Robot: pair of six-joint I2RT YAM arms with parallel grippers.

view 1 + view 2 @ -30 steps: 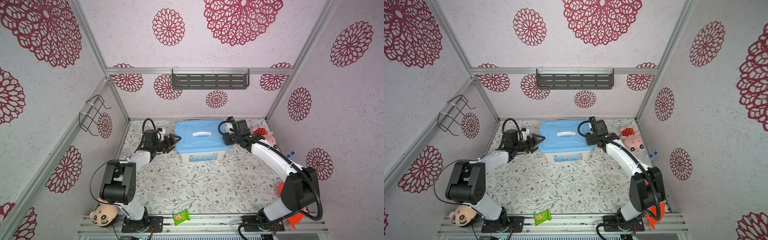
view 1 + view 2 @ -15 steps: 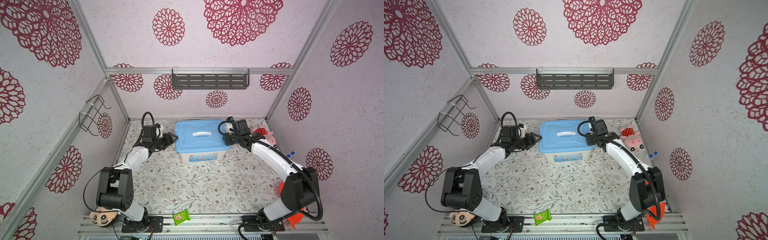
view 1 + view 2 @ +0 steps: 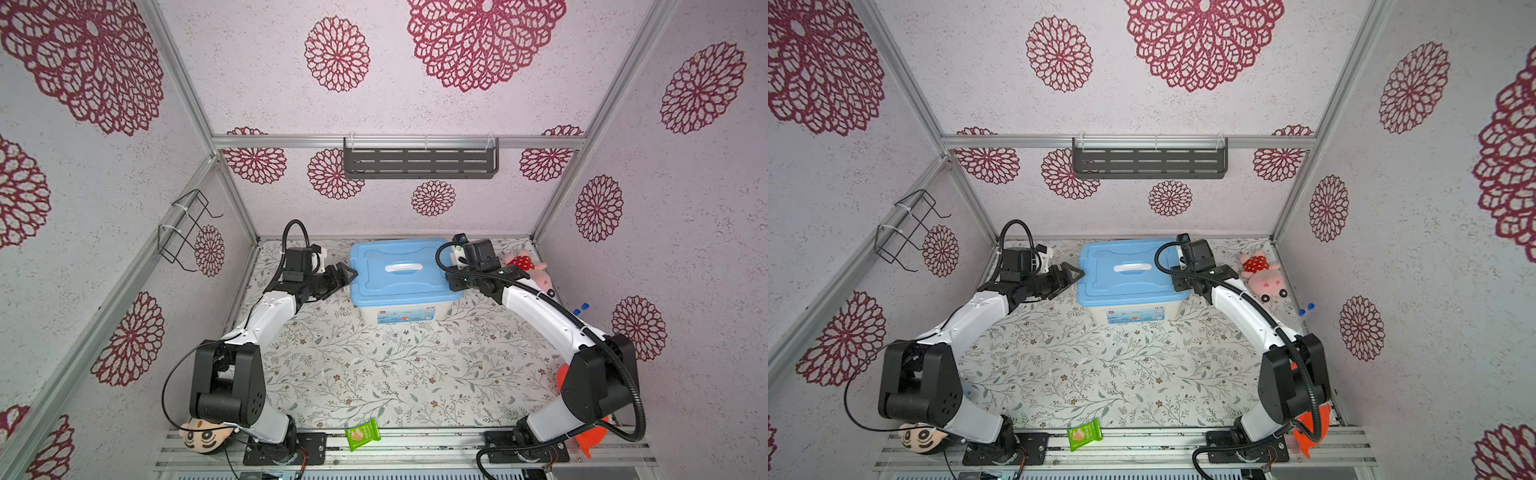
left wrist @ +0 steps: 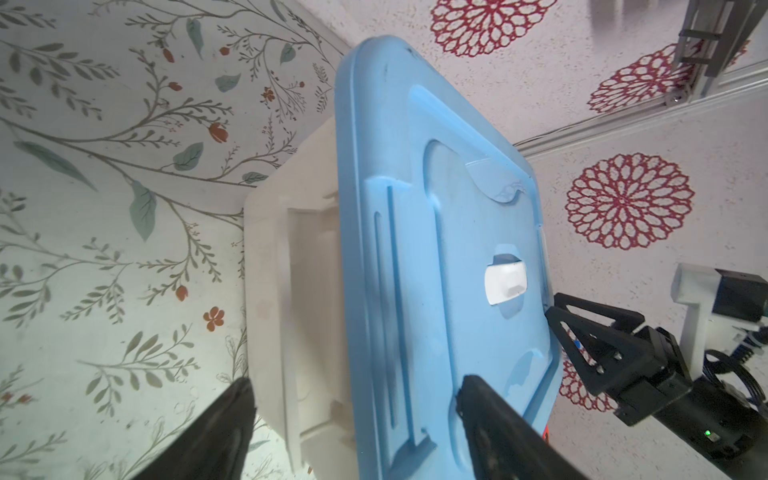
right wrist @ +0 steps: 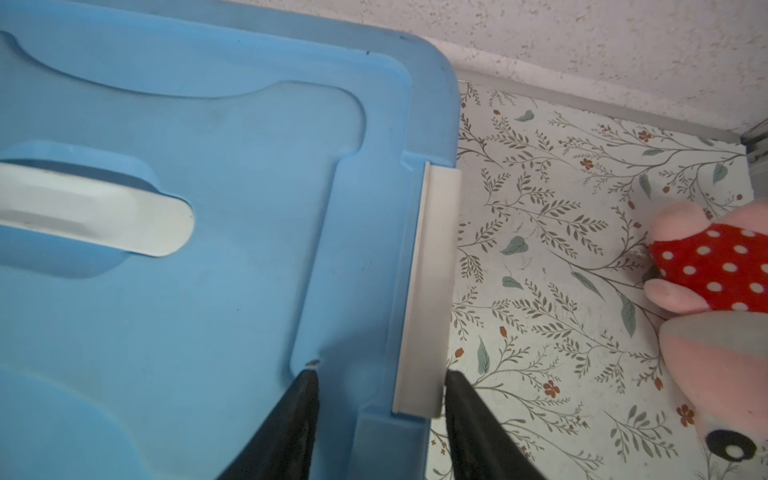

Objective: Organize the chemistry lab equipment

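Two jaws, left gripper (image 4: 355,384): wide apart, astride the lid (image 4: 415,208) rim.
Right gripper (image 5: 381,374): jaws apart, astride the latch (image 5: 432,291) on the lid's other end.
Tubes (image 3: 1305,309): blue-capped, by the right wall (image 3: 1325,291), well apart from right gripper.

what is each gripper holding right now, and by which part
Nothing is clearly held. The left gripper stands open around the left end of the blue lid. The right gripper straddles the white latch on its right edge; a clamp cannot be told.

two blue-capped clear tubes (image 3: 577,311) (image 3: 1302,311), beside right wall (image 3: 648,266)
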